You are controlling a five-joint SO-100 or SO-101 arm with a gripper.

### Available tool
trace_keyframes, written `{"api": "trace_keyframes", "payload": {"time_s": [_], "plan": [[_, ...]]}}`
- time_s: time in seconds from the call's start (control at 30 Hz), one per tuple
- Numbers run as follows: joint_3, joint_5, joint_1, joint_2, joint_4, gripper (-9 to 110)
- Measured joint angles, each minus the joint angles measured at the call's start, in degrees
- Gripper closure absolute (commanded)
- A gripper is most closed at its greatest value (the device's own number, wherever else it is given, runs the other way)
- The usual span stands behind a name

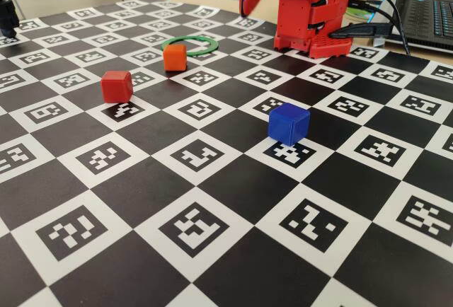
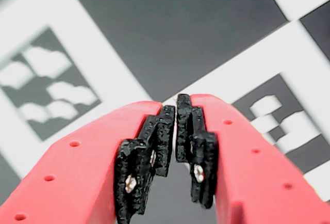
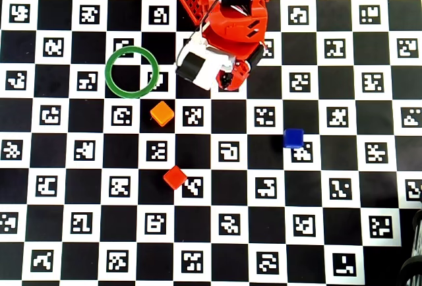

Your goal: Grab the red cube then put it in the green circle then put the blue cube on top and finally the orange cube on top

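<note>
Only board below tool (image 3: 226,84).

fixed: low, oblique, facing arm | wrist: close, downward | overhead: top-down, whole board

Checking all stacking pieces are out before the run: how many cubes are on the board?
3. In the overhead view: orange cube just below-right of the green circle, red cube below it, blue cube off right. None looks hidden.

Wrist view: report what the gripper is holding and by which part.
Nothing is held. The gripper has its black pads closed together with nothing between them, above the checkered board.
</note>
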Motion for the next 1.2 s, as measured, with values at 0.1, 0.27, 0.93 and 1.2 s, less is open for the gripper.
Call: {"api": "trace_keyframes", "payload": {"time_s": [0.1,0.27,0.93,1.2], "plan": [[-11.69,6.24,1.67,-9.14,4.13,107],[-28.39,14.50,4.66,-22.85,9.58,104],[-58.89,52.29,8.44,-49.04,19.34,72],[-62.23,54.76,8.44,-55.99,19.78,63]]}}
